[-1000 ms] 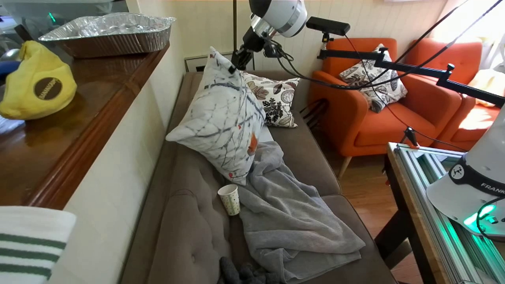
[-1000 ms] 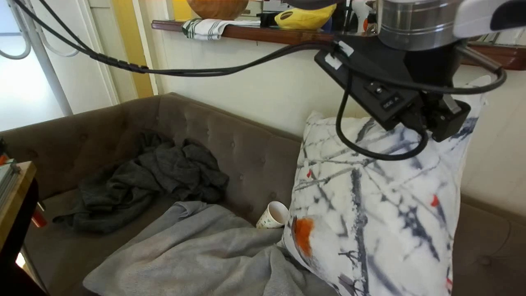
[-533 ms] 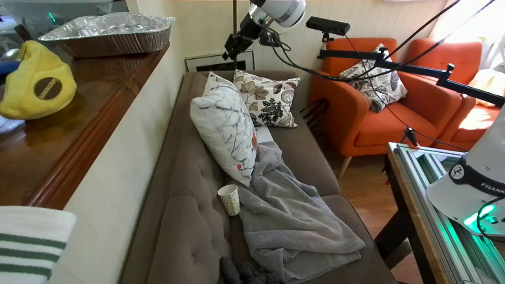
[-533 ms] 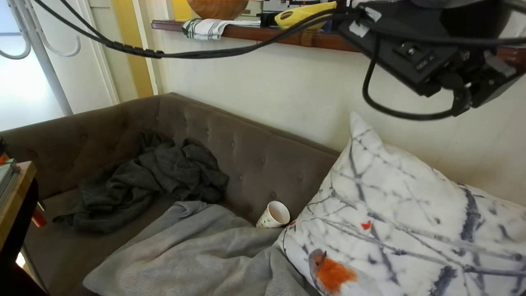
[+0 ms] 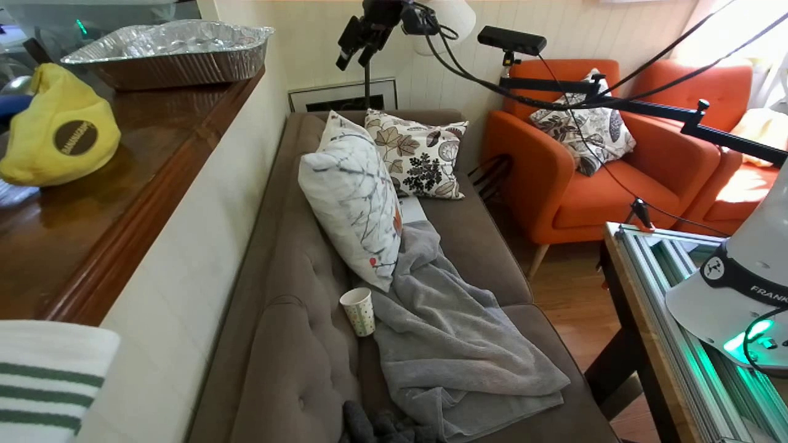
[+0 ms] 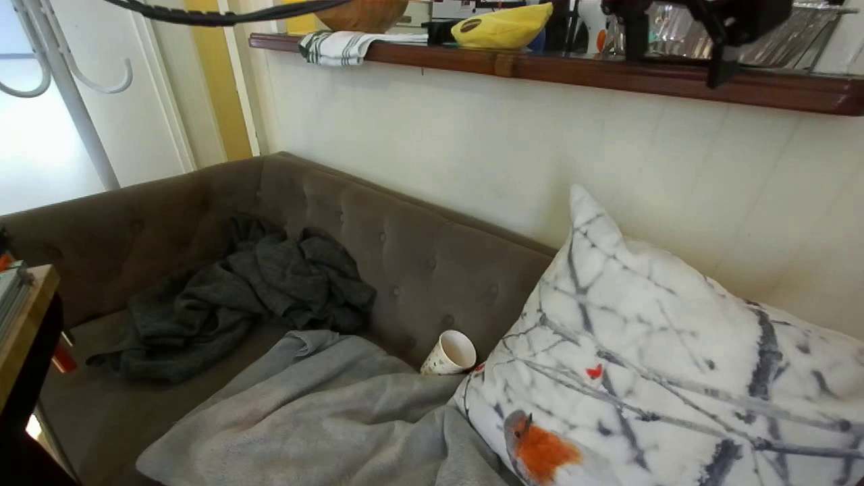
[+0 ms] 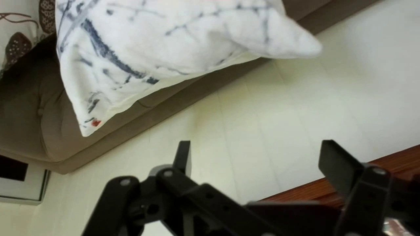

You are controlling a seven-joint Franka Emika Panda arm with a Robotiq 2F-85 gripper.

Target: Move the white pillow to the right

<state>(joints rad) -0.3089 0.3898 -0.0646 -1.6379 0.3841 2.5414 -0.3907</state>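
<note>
The gripper, spread wide and empty, is higher than the white pillow that leans on the sofa, so moving looks done (I guess), and next it should back away.

A tufted sofa, orange armchairs and a rumpled gray blanket show a home.

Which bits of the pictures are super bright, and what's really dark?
Bright: in an exterior view, sunlight whitens a patch of the far orange armchair; in an exterior view, the left-edge panel glows white. Dark: in an exterior view, the gripper is nearly black, its details hard to see; in the wrist view, it's black against a pale wall.
</note>
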